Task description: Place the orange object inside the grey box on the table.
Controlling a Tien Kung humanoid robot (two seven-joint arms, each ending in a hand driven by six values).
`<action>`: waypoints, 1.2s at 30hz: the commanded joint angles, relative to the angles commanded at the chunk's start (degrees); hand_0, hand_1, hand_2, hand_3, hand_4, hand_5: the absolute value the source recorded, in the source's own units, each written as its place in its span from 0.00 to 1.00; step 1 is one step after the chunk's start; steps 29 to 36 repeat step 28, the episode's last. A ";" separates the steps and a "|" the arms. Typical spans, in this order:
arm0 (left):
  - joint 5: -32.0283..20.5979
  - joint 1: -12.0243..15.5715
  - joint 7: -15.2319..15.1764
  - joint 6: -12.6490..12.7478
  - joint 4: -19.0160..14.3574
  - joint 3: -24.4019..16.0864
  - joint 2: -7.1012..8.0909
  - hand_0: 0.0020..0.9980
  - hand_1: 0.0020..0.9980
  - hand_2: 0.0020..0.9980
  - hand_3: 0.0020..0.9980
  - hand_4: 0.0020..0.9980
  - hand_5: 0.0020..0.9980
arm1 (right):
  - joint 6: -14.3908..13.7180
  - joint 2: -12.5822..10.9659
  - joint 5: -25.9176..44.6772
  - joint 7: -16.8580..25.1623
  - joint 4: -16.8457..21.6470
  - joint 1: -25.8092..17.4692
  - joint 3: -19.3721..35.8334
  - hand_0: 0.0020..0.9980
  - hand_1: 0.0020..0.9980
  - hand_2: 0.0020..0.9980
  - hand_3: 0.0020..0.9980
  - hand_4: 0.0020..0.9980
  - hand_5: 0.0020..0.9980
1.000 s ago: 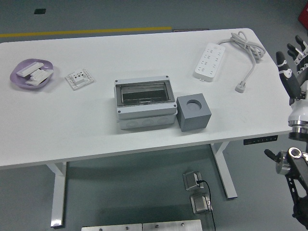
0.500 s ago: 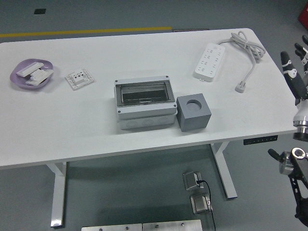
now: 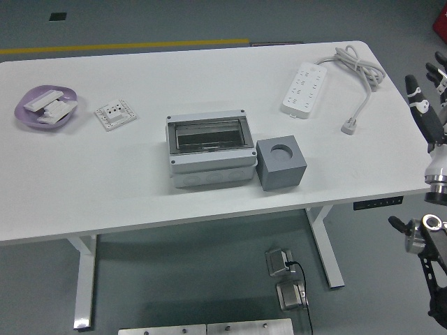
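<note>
A dark grey cube box with a round hole in its top stands at the table's middle, right of a light grey enclosure with a clear lid. I see no orange object anywhere in the head view. My right hand is at the picture's right edge, just past the table's right end, with fingers spread and nothing in them. It is far from the cube box. My left arm is out of view.
A white power strip with a coiled cable lies at the back right. A white socket plate and a purple dish with white parts lie at the far left. The white table ends close in front of the boxes.
My right hand has shifted a little to the right, away from the table's end. Nothing on the table has moved.
</note>
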 joint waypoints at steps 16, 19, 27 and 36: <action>-0.13 -0.02 0.14 0.03 0.00 0.05 0.10 0.64 0.69 0.71 0.80 0.67 0.88 | -0.30 -0.01 0.10 -0.14 -0.28 0.05 -0.17 0.82 0.80 0.85 0.94 0.92 0.50; -0.24 0.00 0.15 0.06 0.00 0.10 0.12 0.64 0.69 0.71 0.80 0.67 0.88 | -0.30 -0.09 0.13 -0.18 -0.30 0.04 -0.18 0.82 0.80 0.85 0.94 0.92 0.50; -0.52 -0.01 0.13 0.07 0.00 0.19 0.05 0.64 0.69 0.71 0.80 0.68 0.88 | -0.28 -0.34 0.50 -0.17 -0.55 0.09 -0.18 0.82 0.80 0.85 0.93 0.92 0.50; -0.58 -0.01 0.12 0.07 0.00 0.22 0.05 0.64 0.69 0.71 0.80 0.68 0.88 | -0.26 -0.36 0.61 -0.15 -0.67 0.15 -0.22 0.82 0.80 0.85 0.93 0.92 0.50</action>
